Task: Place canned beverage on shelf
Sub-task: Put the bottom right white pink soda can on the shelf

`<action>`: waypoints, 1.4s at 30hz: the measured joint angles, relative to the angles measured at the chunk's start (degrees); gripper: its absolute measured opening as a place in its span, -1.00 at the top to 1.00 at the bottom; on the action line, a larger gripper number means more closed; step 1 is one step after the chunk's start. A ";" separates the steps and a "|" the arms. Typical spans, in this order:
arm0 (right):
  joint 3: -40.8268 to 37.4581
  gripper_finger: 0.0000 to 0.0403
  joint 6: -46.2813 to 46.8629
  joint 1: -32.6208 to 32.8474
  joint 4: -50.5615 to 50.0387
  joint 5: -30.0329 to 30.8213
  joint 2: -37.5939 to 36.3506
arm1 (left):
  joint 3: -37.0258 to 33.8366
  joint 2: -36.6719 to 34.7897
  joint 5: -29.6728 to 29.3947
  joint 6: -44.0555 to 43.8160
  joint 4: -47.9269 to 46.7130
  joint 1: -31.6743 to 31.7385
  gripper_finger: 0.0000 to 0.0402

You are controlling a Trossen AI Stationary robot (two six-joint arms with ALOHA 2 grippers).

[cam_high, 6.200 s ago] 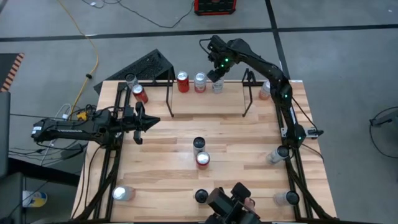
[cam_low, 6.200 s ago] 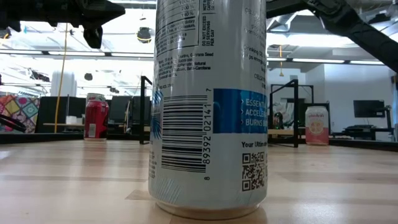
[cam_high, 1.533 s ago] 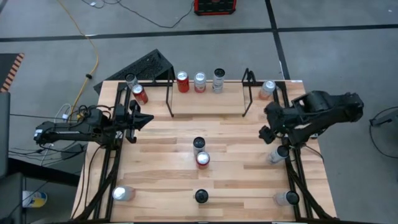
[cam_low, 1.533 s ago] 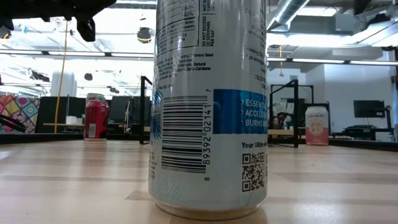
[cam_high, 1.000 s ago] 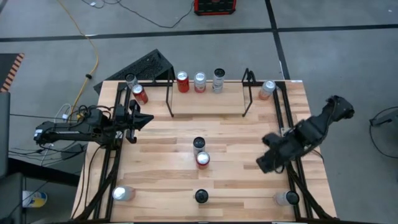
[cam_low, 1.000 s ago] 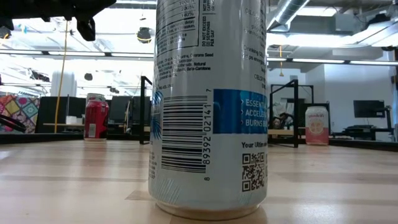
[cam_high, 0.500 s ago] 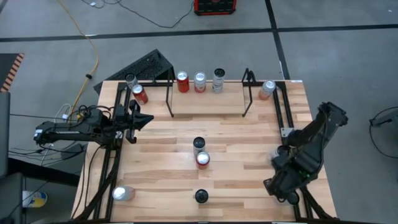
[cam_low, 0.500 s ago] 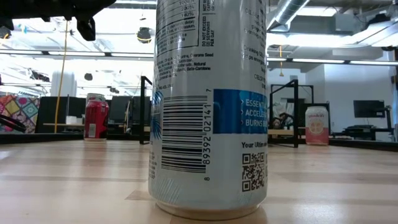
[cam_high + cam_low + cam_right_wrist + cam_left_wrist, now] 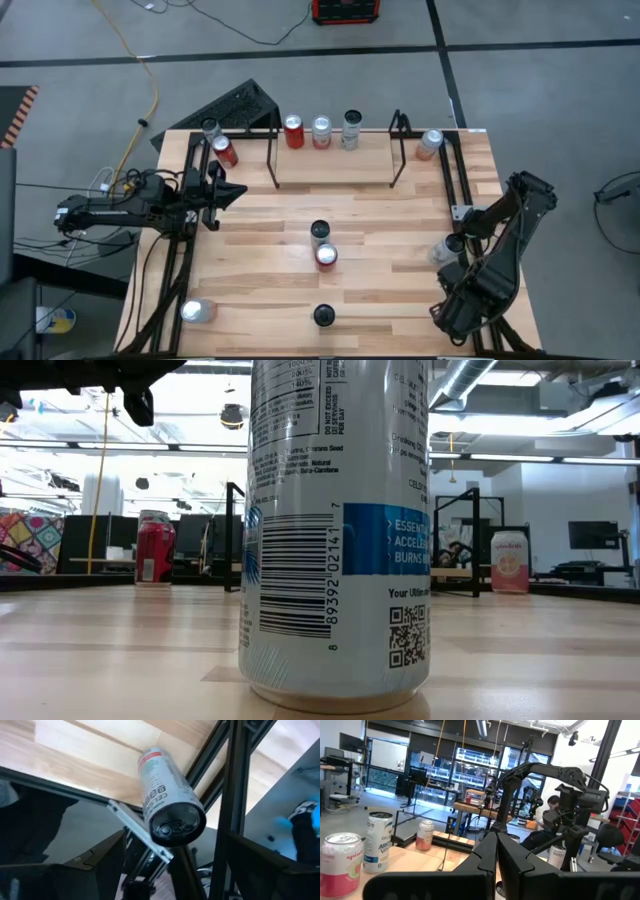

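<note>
The shelf [image 9: 335, 186], a black rod rack, stands at the table's far edge, with three cans behind its front rod: red [image 9: 293, 131], silver [image 9: 321, 131] and dark-topped [image 9: 351, 128]. My right gripper [image 9: 452, 318] hangs open above the near right corner, tipped steeply down. Below it a silver can [image 9: 167, 800] with a dark top stands on its base on the wood, beside the right rail; the fingers are clear of it. In the high view the arm hides this can. My left gripper [image 9: 215, 190] waits shut at the table's left side, its fingers [image 9: 496, 855] closed together on nothing.
Loose cans stand mid-table [image 9: 319, 232] [image 9: 326, 256], at the near edge [image 9: 324, 316] (it fills the low view [image 9: 335, 530]), near left [image 9: 196, 311], by the right rail [image 9: 447, 248], far left [image 9: 225, 150] and far right [image 9: 430, 142]. Black rails [image 9: 470, 200] run along both sides.
My right gripper has swung along the table's right side toward the near edge, tipping further down, and now hangs over the near right can. Its jaws have stayed open. The cans have not moved.
</note>
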 joint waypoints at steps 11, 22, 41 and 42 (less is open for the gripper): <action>-1.57 -0.56 1.01 4.23 3.43 2.84 1.62 | 0.02 0.00 -0.28 -0.09 0.02 0.00 1.00; -11.21 -0.56 -0.31 4.10 13.04 1.75 -0.24 | 0.04 0.00 -0.28 -0.98 0.02 0.00 1.00; -13.79 -0.56 -7.88 4.74 17.50 -0.61 -0.22 | 0.04 0.00 -3.32 0.29 0.02 0.00 1.00; -13.79 -0.56 -8.01 4.74 17.49 -1.23 -0.22 | 0.04 0.00 -3.32 0.28 0.02 0.00 1.00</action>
